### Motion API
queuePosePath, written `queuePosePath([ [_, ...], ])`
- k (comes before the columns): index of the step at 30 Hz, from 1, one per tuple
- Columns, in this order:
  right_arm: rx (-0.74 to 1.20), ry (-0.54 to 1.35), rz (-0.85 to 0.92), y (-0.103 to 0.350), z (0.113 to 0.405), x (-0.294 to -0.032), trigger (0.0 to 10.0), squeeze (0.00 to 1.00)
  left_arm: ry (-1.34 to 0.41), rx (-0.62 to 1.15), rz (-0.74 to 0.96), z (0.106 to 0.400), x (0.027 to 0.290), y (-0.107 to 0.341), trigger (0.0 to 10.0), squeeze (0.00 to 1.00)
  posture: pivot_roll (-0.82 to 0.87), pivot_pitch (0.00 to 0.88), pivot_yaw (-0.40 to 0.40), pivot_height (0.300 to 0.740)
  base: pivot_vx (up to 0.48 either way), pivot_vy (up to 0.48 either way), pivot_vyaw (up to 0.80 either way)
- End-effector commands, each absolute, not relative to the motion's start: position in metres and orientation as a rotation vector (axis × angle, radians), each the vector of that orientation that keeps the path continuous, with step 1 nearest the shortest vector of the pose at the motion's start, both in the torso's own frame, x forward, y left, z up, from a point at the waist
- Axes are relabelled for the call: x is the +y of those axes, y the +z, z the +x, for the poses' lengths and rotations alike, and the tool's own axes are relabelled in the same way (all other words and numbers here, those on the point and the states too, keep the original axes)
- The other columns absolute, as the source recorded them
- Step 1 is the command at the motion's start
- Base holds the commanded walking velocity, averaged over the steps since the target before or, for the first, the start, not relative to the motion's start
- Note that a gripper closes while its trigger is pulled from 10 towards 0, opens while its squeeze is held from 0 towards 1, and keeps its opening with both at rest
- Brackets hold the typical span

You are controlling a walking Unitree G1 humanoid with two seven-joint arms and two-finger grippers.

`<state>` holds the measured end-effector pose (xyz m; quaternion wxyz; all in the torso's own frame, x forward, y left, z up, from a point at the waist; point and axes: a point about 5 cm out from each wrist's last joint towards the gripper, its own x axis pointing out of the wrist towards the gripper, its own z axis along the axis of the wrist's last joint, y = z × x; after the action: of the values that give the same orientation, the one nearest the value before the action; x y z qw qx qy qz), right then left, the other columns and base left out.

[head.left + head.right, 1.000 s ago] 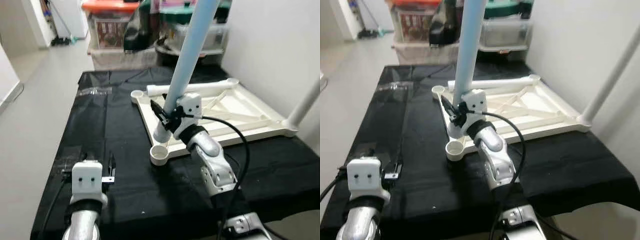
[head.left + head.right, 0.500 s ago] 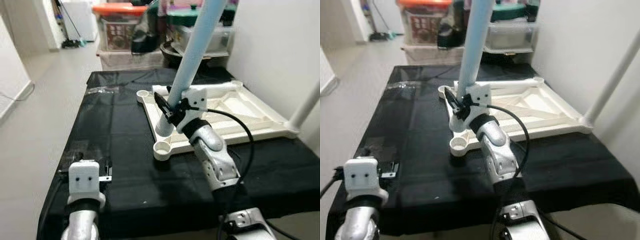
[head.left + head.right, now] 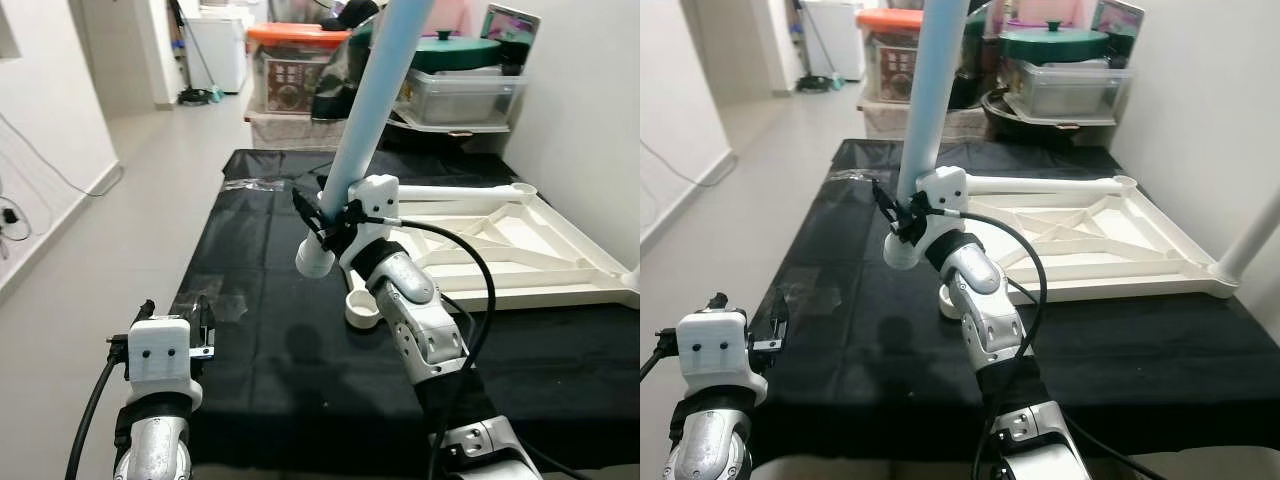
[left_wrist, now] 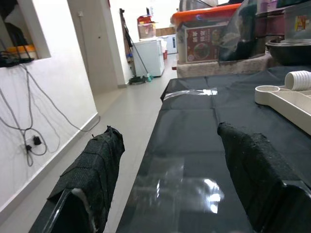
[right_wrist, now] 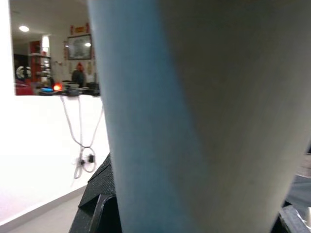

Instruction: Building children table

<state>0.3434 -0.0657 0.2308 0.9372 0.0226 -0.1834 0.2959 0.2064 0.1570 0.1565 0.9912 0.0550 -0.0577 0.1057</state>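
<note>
My right gripper [image 3: 322, 222] clamps the blue leg [image 3: 362, 140]; I should square its end over the corner socket [image 3: 362, 309] before pushing down.

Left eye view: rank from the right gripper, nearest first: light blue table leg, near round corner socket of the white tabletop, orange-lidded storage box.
1. Light blue table leg, held in the right gripper.
2. Near round corner socket, just below it on the white tabletop.
3. Orange-lidded storage box, beyond the table's far end.
</note>
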Motion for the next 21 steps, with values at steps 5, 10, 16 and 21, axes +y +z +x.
queuePosePath([
  [5, -0.379, 0.607, 0.054, 0.2313, 0.3427, -0.0675, 10.0, 0.00, 0.225, -0.104, 0.113, 0.2067, 0.1592, 0.1544, 10.0, 0.00, 0.05, 0.025, -0.048, 0.740, 0.466, 0.000, 0.00],
  [10, -0.379, 0.602, 0.056, 0.2319, 0.3438, -0.0687, 10.0, 0.00, 0.276, -0.088, 0.111, 0.2062, 0.1655, 0.1520, 10.0, 0.00, 0.05, 0.022, -0.050, 0.740, 0.093, 0.000, 0.00],
  [16, -0.376, 0.601, 0.055, 0.2318, 0.3447, -0.0701, 10.0, 0.00, 0.266, -0.097, 0.110, 0.2068, 0.1640, 0.1533, 10.0, 0.00, 0.05, 0.021, -0.051, 0.740, 0.000, 0.000, 0.00],
  [21, -0.376, 0.601, 0.060, 0.2331, 0.3459, -0.0711, 10.0, 0.00, 0.262, -0.096, 0.135, 0.2065, 0.1623, 0.1535, 10.0, 0.00, 0.05, 0.021, -0.049, 0.740, 0.000, 0.000, 0.00],
])
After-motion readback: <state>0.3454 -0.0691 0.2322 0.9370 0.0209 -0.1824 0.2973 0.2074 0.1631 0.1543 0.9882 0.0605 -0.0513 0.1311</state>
